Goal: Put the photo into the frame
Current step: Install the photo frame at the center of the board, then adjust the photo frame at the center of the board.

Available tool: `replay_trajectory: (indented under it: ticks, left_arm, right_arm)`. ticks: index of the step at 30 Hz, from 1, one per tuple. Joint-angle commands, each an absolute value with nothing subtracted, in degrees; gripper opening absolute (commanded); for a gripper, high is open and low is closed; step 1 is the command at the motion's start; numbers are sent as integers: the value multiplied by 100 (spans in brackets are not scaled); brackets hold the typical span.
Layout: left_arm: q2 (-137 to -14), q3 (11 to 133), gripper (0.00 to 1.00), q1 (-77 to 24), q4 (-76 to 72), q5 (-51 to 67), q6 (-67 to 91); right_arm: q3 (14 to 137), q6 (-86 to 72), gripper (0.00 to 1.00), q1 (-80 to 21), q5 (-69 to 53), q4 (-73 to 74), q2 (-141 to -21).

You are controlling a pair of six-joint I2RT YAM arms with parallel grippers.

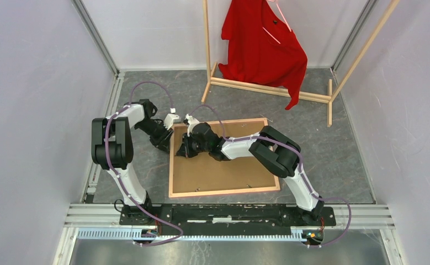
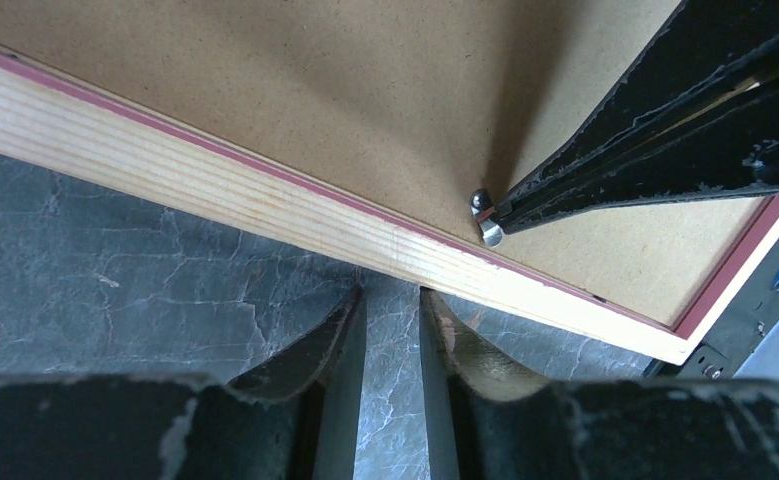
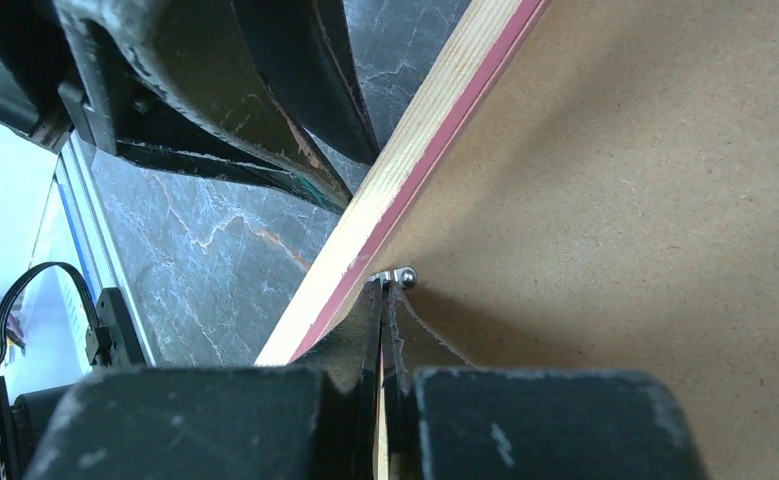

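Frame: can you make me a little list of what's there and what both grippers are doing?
frame: lies flat, wooden back up
board: brown, sits inside the frame
photo: not in sight
clip: small metal tab on the board, by the frame's rim
right gripper: shut, tips at the clip
left gripper: slightly open, empty, tips by the frame's outer edge
rack: behind the frame, red shirt hanging on it
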State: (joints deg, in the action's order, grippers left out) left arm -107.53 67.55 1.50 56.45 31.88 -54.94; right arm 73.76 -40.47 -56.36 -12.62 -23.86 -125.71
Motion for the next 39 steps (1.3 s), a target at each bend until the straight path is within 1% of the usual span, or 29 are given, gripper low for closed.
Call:
replay_trajectory:
  ticks: [1, 21, 26, 27, 28, 29, 30, 32, 35, 36, 37, 39]
  left_arm:
    - [-10740, 6720, 34, 69, 5325, 3155, -5359]
    - [-10680, 6646, 34, 68, 5326, 3118, -5414]
    - [-10608, 6654, 34, 69, 5377, 2985, -5458]
    - [-10597, 6692, 34, 70, 5432, 2948, -5501]
    - [-10592, 6736, 35, 70, 5494, 2901, -5540]
    - [-10576, 6775, 35, 70, 5546, 2855, -5572]
    - [-10555, 6810, 35, 70, 5598, 2797, -5604]
    - [-10448, 6810, 35, 65, 5648, 2674, -5700]
    - [-10292, 6716, 36, 69, 5736, 2584, -5886]
    - [-10246, 6666, 36, 66, 5758, 2552, -5933]
    - [-10187, 6604, 37, 69, 5773, 2505, -5985]
    - [-10073, 6418, 37, 66, 5766, 2447, -6092]
  right_arm:
    - [7544, -4063, 0, -5674, -1178, -2305, -12819]
    - [7594, -4286, 0, -5638, -1141, -2583, -12999]
    - [7259, -4305, 0, -5601, -1336, -2768, -12593]
    - [7142, -4325, 3, -5562, -1405, -2811, -12415]
    - [6987, -4354, 10, -5495, -1488, -2865, -12175]
    - [6741, -4382, 22, -5427, -1532, -2925, -11875]
    - [6513, -4405, 31, -5332, -1537, -3014, -11600]
    - [5920, -4427, 45, -5035, -1521, -3185, -10923]
    - [5061, -4246, 63, -4488, -1283, -2898, -9862]
    - [4836, -4109, 67, -4290, -1105, -2585, -9530]
    - [4596, -3900, 73, -4116, -758, -2243, -9182]
    - [4139, -3577, 80, -3754, -84, -1566, -8589]
